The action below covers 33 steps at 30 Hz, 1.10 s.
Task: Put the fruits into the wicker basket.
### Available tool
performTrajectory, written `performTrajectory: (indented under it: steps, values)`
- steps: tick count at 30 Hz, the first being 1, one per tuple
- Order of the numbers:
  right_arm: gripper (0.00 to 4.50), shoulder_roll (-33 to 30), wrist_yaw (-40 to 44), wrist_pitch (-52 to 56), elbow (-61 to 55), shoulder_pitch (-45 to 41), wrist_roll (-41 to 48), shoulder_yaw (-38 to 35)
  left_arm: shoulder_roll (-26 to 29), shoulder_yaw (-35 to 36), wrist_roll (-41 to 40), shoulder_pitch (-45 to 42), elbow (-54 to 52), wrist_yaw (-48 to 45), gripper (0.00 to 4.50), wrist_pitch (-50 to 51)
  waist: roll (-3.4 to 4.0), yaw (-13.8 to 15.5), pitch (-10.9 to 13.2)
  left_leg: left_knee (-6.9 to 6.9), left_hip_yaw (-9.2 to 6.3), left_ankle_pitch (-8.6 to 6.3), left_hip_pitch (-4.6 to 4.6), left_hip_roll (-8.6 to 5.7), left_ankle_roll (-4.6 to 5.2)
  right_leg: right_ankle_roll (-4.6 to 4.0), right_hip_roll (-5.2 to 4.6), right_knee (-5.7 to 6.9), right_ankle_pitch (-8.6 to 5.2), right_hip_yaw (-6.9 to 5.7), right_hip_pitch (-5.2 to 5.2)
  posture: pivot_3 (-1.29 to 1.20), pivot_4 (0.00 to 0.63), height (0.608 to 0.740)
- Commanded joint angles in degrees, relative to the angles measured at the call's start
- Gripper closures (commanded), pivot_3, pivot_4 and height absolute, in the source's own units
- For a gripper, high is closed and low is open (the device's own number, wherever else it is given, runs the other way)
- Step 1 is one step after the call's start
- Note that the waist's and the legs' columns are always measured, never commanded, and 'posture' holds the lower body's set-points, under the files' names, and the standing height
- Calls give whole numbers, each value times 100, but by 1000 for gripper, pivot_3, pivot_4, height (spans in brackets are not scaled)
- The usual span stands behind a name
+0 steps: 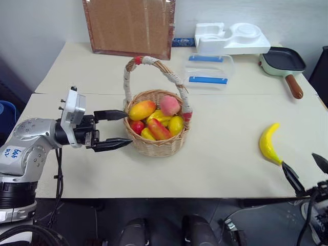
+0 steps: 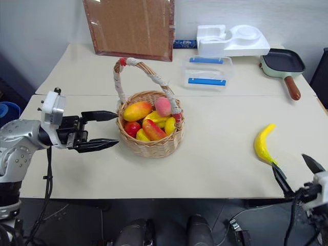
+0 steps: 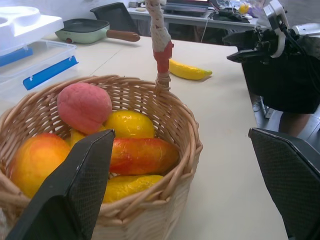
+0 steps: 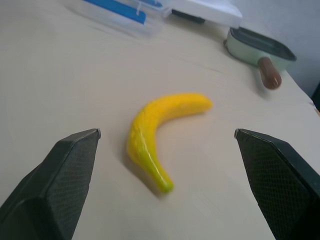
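Note:
The wicker basket (image 1: 156,146) stands mid-table and holds a pink peach (image 1: 169,105), orange-red mangoes (image 1: 142,109), yellow lemons (image 1: 176,124) and a red apple (image 1: 137,126). My left gripper (image 1: 120,130) is open just left of the basket's rim, pointing at it with nothing between its fingers. A yellow banana (image 1: 268,144) lies on the table at the right. My right gripper (image 1: 305,171) is open at the table's front right edge, a little short of the banana's near tip. In the right wrist view the banana (image 4: 157,133) lies ahead between the spread fingers.
At the back of the table are a clear plastic box (image 1: 209,72) with blue clips, a white foam tray (image 1: 230,38), a green pan (image 1: 283,62) with a brown handle and a leaning cork board (image 1: 129,26).

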Motion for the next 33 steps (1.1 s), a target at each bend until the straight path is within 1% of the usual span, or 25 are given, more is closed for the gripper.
performTrajectory:
  steps: [1,4,8,10,11,12,14,16,17,19,21,23,26,27,29,30,32,33]
  values:
    - [16,-189,-325,468,-498,-78,464,-6,-67,50,-57,-83,-126,-52,0,-55,0,-41,0,0,0,0,0,0,0,0,0,2,0,0,-1,0,150,740]
    - [16,-923,-905,2060,-909,-558,933,146,-107,13,-163,-85,-326,-101,0,55,1,-76,1,1,3,0,2,2,0,0,-1,9,0,7,-4,0,150,740]
    - [16,-2237,-1617,4558,-916,-1580,1444,562,-168,-49,-299,-59,-594,-107,0,279,1,-19,1,6,-4,0,0,2,3,0,-5,14,0,7,-7,0,150,740]
    - [16,-2698,-1737,5391,-704,-2050,1549,842,-213,-73,-319,-44,-683,-62,0,331,1,14,1,7,-12,0,-4,2,3,-1,-4,15,0,0,-7,0,150,740]
    - [16,-2832,-1776,5688,-603,-2249,1586,952,-235,-77,-319,-35,-714,-38,0,340,1,45,1,4,-18,1,-10,1,3,-2,-4,10,0,-5,-8,0,150,740]
    - [16,-3045,-1826,5952,-394,-2521,1456,1236,-262,-84,-317,-23,-752,-9,0,350,1,78,1,6,-23,0,-13,1,4,-2,-3,9,0,-11,-6,0,150,740]
    - [16,-3147,-2030,6447,117,-3189,1340,1613,-316,-91,-323,24,-844,47,0,367,0,122,1,7,-20,0,-21,-5,8,-1,-5,-1,0,-10,-7,0,150,740]
    - [16,-3384,-2105,7044,535,-3659,1116,2194,-352,-87,-335,78,-938,105,0,377,1,141,1,16,-21,-1,-32,-9,16,0,-7,-13,0,-9,-6,0,150,740]
    - [16,-3473,-2016,6919,655,-3762,931,2470,-367,-77,-343,103,-981,137,0,379,1,145,1,18,-21,-1,-32,-11,18,2,-8,-15,2,-6,-7,0,150,740]
    - [16,-3415,-2064,6883,904,-4080,734,2754,-378,-22,-383,177,-1087,204,0,410,1,143,1,18,-25,0,-36,-13,21,4,-9,-20,3,-6,-6,0,150,740]
    - [380,-3401,-2020,6783,1094,-4290,546,2997,-375,39,-411,244,-1170,268,0,433,1,129,1,15,-21,0,-38,-13,21,7,-9,-25,4,-7,-7,0,150,740]
    - [380,-3455,-1880,6595,1289,-4356,333,3269,-355,126,-435,326,-1260,336,0,449,1,126,1,14,-21,0,-38,-12,20,8,-7,-25,5,-8,-7,0,150,740]
    - [380,-3378,-1723,6500,1545,-4469,210,3397,-315,224,-457,394,-1310,402,0,447,1,125,1,15,-16,1,-38,-11,20,8,-6,-25,5,-8,-7,0,150,740]
    - [715,-3348,-1605,6443,1639,-4466,198,3448,-304,252,-452,392,-1305,418,0,444,1,125,1,14,-14,1,-38,-11,20,8,-6,-26,5,-8,-7,0,150,740]
    - [1233,-3298,-1435,6350,1762,-4470,187,3490,-285,289,-455,383,-1292,435,0,447,1,124,1,15,-9,1,-36,-10,20,9,-6,-26,5,-8,-5,0,150,740]
    - [1585,-3280,-1372,6316,1802,-4485,181,3491,-277,298,-458,376,-1283,438,0,450,1,124,1,16,-5,1,-36,-10,20,10,-6,-27,6,-9,-4,0,150,740]
    - [2346,-3237,-994,5997,1770,-4557,323,3371,-217,365,-450,382,-1257,430,0,442,0,124,1,19,0,1,-36,-10,20,11,-5,-27,7,-9,-2,0,150,740]
    - [2678,-3241,-570,5606,1666,-4572,445,3295,-189,459,-489,406,-1240,461,0,469,1,123,1,19,4,1,-36,-10,20,12,-5,-28,7,-9,-3,0,150,740]
